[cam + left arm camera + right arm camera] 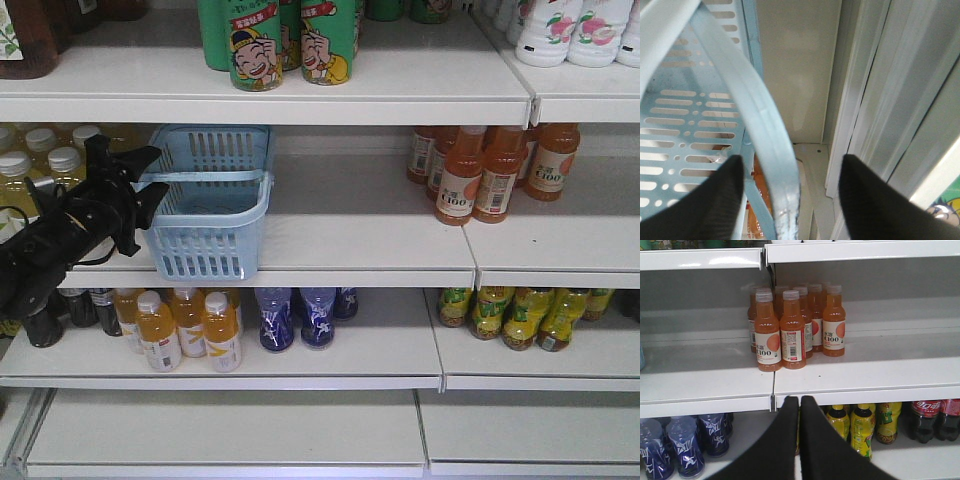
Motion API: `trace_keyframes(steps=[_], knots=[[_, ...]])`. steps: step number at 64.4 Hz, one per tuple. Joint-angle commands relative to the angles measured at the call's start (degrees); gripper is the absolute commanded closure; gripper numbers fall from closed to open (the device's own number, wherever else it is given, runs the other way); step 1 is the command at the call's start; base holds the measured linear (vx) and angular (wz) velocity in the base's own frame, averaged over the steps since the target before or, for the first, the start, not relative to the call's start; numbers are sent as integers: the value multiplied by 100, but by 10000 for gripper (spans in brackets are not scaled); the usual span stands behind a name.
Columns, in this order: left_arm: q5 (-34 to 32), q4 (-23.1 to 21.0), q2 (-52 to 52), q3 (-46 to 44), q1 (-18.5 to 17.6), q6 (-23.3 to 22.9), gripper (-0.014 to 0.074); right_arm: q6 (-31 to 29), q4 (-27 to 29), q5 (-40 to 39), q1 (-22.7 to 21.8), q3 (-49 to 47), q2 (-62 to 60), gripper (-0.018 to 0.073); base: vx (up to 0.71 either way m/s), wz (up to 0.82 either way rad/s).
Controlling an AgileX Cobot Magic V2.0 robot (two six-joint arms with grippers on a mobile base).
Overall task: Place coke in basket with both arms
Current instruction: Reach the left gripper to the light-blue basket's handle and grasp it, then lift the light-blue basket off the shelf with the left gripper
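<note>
Left wrist-mounted view puts us right at the basket [685, 125], by its handle [765, 130]. The left gripper [790, 160] is spread wide, and the pale blue handle runs up between its two fingers. The handle is close to one finger, but nothing squeezes it yet.

From the exterior front-facing view, the basket [200, 255] sits at the left end of the middle shelf [370, 230], close to the front edge. The left arm [60, 240] comes in from the left side, tilted up a little. Its tip is at the basket's left rim.

We think the step in hand is getting hold of the basket. Next, we judge, the left gripper must close on the handle and keep it steady.

The right gripper [800, 402] is pressed tight with nothing inside. It points at the orange bottles [790, 330] standing farther right along the middle shelf. We can see the red coke in the right wrist view. Dark cola bottles [927, 417] with red labels show on the shelf below. So the right gripper has to move to the coke first.
</note>
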Motion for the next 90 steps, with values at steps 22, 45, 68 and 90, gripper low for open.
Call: trace_keyframes(steps=[22,45,68,90], knots=[[-711,227,-272,-142,-36,-15,605,-23,-56,-409,-32,39,-77,564,0,0],[-2546,2779,-309,-137,-42,-849,604,-23,-56,-409,-32,39,-77,564,0,0],[-2663,4090,-1683,993,-659,-1124,603,-23,-42,-409,-32,39,-77,564,0,0],[-2663,4562,-3243,1629,-1783,-1172,603,-23,-42,-409,-32,39,-77,564,0,0]])
